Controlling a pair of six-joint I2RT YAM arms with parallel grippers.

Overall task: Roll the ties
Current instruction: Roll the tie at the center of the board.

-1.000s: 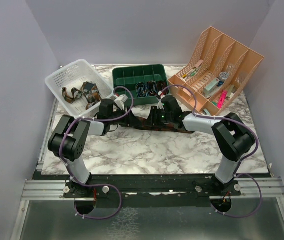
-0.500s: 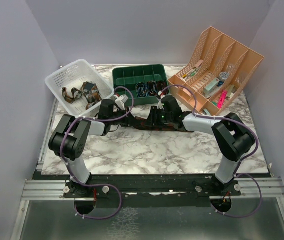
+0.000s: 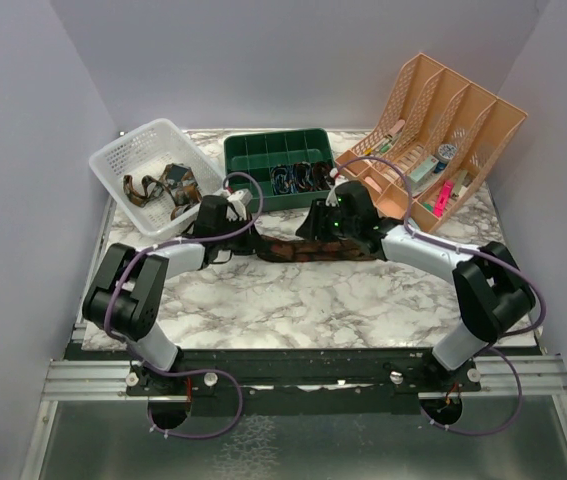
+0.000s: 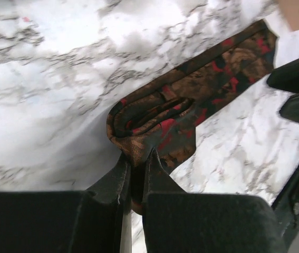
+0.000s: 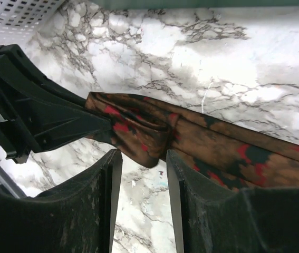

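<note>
A dark brown tie with red-orange pattern [image 3: 338,248] lies across the middle of the marble table. Its left end is folded into a loose roll [image 4: 149,113]. My left gripper [image 4: 136,158] is shut on that folded end, the fabric pinched between the fingertips; in the top view the gripper [image 3: 251,238] is at the tie's left end. My right gripper [image 5: 141,158] is open and empty, its fingers just in front of the roll [image 5: 138,132], not touching it. The tie's flat length [image 5: 244,150] runs off to the right. The left gripper's black fingers [image 5: 49,124] meet the roll from the left.
A white basket [image 3: 123,150] at the back left holds several loose ties [image 3: 163,185]. A green divided tray [image 3: 263,155] behind the grippers holds rolled ties [image 3: 298,177]. A peach file organizer [image 3: 463,115] stands at the back right.
My right arm has stretched out and its gripper has drawn back a little from the tie. My left arm's elbow has swung out to the left, still holding the tie's end.
</note>
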